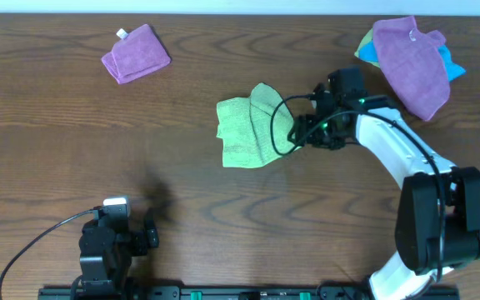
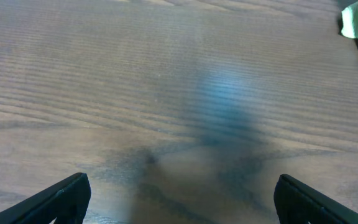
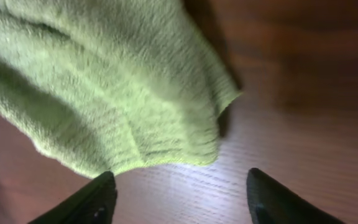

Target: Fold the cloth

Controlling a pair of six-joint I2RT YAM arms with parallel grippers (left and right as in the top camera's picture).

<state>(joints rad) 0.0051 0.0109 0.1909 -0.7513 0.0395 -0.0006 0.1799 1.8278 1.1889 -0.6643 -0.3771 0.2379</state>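
In the middle of the table [image 1: 98, 142], the cloth [image 1: 247, 129] lies rumpled rather than flat, with a flap on its far right side turned up over the rest. The right gripper [image 3: 180, 180] sits just off its right edge, fingers apart and holding nothing. In the wrist view the hem lies right ahead of the open fingers, with bare wood between them. The left gripper [image 2: 182, 193] is down at the near left, well apart from the cloth, also spread open over bare wood.

I'd say the main worry is the pinch. The edge looks doubled where the flap lies over, so closing there could catch two layers, or only the top one. Either way, what gets carried across would be a bunch rather than a clean half. If the fingers come in too low they may push the hem along the wood and crumple it further. With only one arm at the cloth, nothing pins the far side, so a pull could drag the whole thing instead of folding it, and the edges would land askew.

A black cable [image 1: 272, 125] loops over the cloth beside the gripper and might snag the fabric during a sweep. The purple cloth [image 1: 411, 62] and blue cloth [image 1: 454, 67] behind look clear of all this.
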